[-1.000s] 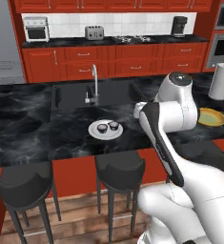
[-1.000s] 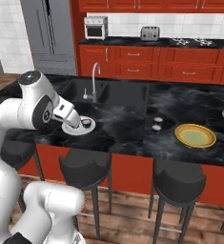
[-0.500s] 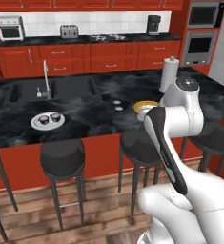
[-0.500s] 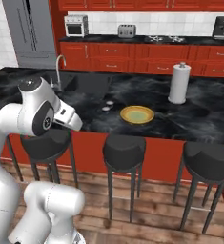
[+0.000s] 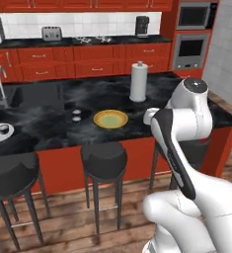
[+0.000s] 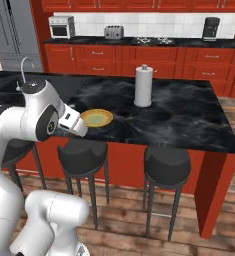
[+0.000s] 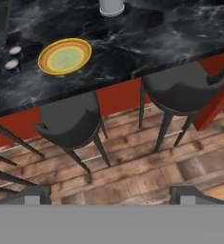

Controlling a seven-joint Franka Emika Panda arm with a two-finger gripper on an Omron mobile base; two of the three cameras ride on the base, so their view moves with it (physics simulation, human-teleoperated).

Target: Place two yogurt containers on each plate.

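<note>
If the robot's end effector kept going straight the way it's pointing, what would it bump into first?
Probably the wooden floor, between the two stools. The open end effector aims down there, though depth is hard to judge.

A yellow plate (image 6: 96,118) lies flat on the black counter (image 6: 179,115), near its front edge. The robot's white arm (image 6: 36,115) is at the left, just beside the plate. A tall paper towel roll (image 6: 143,86) stands farther back. Two dark stools (image 6: 84,155) stand in front of the counter.
</note>
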